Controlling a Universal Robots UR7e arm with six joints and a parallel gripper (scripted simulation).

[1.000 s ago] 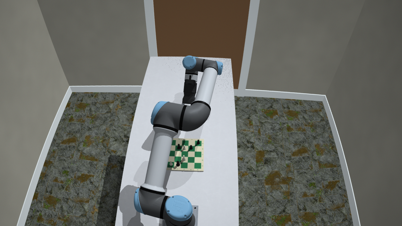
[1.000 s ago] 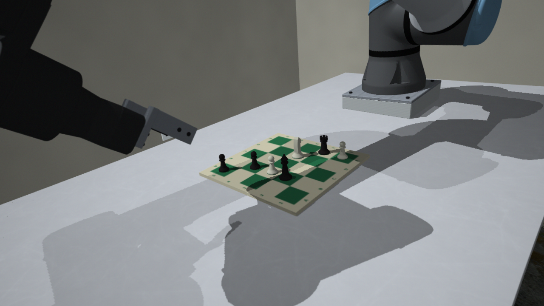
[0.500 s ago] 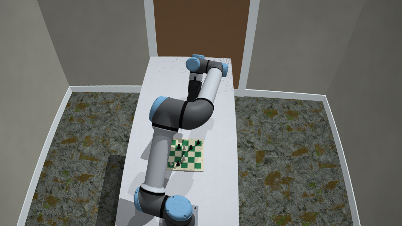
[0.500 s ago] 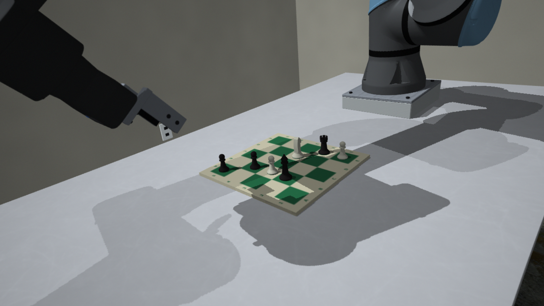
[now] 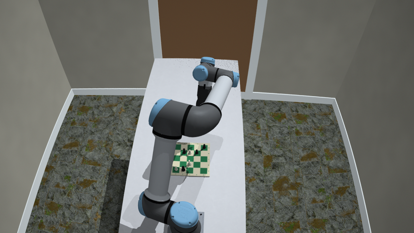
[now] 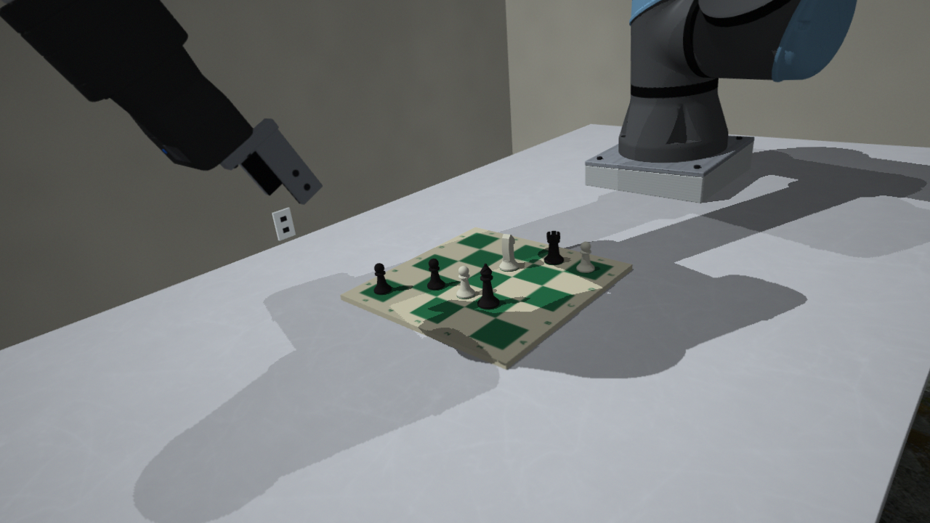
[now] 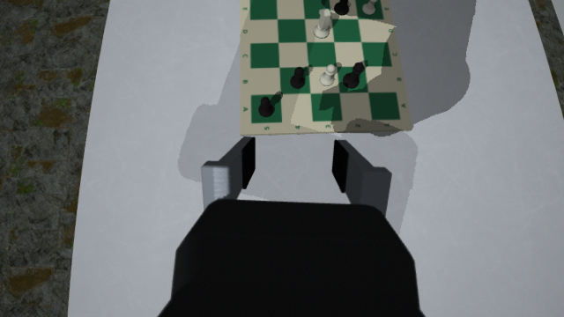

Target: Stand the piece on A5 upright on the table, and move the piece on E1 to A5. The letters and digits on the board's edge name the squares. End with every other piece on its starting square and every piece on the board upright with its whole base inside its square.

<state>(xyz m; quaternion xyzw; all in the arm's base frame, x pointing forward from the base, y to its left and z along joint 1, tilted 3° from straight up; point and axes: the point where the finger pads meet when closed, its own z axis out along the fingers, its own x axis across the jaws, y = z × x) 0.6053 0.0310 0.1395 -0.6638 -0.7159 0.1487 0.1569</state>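
The green-and-cream board (image 5: 206, 169) (image 6: 520, 354) (image 7: 260, 57) lies on the white table (image 5: 225, 191) (image 6: 650, 429) (image 7: 145, 132). A black pawn (image 5: 204, 146) (image 6: 381, 278) (image 7: 265, 106) stands upright on A5, the corner square. A white pawn (image 5: 175, 168) (image 6: 585, 257) (image 7: 370, 6) stands upright on E1, at the opposite corner nearest the robot base. My gripper (image 6: 293, 180) (image 7: 293, 154) is open and empty. It hangs tilted in the air above the table, short of the board's row A edge, with the A5 pawn ahead and a little to the left in the wrist view.
Other upright pieces: a black pawn (image 6: 434, 274) (image 7: 299, 78) on B4, a white pawn (image 6: 464, 282) (image 7: 328, 76) on B3, a black bishop (image 6: 487, 286) (image 7: 352, 77) on B2, a white knight (image 6: 508, 252) (image 7: 322, 24) on D3, and a black rook (image 6: 553, 248) on E2. The robot base (image 6: 669, 168) stands behind the board.
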